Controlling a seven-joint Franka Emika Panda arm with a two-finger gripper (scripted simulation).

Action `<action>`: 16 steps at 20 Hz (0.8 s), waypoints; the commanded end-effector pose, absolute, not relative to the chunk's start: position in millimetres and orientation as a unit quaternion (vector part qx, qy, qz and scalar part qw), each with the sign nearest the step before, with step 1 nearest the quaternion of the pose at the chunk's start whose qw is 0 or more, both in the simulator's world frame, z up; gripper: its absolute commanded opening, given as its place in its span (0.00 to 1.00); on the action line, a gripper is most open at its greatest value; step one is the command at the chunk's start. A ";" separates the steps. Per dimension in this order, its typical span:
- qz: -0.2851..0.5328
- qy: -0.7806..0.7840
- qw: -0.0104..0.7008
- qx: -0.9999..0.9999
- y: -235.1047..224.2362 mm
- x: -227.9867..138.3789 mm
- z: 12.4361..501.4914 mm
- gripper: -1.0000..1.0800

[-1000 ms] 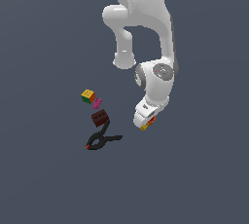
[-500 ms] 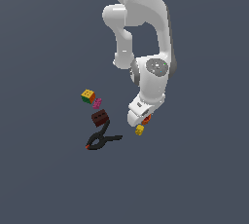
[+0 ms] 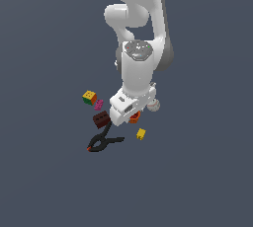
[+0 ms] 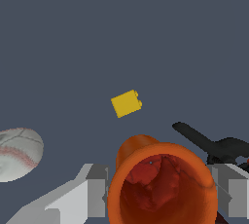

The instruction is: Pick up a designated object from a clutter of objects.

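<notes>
Pincer (image 4: 160, 198) closed, fingers either side of orange-red cup (image 4: 163, 186), rim up, gripping. Cup is held above table (image 3: 49, 181) between yellow brick (image 3: 141, 133), white baseball (image 3: 153, 105), black clamp (image 3: 103, 142).

Flat, even simulator light on a dim blue-grey surface (image 3: 44, 181).

No cast shadows are seen under the small items in either view, and no glare is seen. The white arm (image 3: 141, 28) is shaded softly, brighter on its upper faces and greyer down the exterior view's right side. In the exterior view the small items are rendered coarsely, with soft, jagged edges. In the wrist view the orange cup (image 4: 163, 184) is shown close and sharp, its hollow darker and mottled; no edge distortion is noticed.
</notes>
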State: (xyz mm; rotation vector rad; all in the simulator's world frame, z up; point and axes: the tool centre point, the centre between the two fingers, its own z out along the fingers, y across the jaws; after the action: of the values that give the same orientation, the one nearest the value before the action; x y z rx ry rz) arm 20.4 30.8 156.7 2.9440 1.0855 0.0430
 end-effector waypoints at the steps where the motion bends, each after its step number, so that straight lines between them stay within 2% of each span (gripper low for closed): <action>1: 0.013 0.346 0.001 0.938 10.1 27.5 178.9 0.00; 16: 0.005 0.348 0.000 0.938 -106.7 73.4 299.4 0.00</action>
State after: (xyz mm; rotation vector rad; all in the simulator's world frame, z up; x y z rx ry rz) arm 69.4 -96.8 288.7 2.9463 1.0898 0.0175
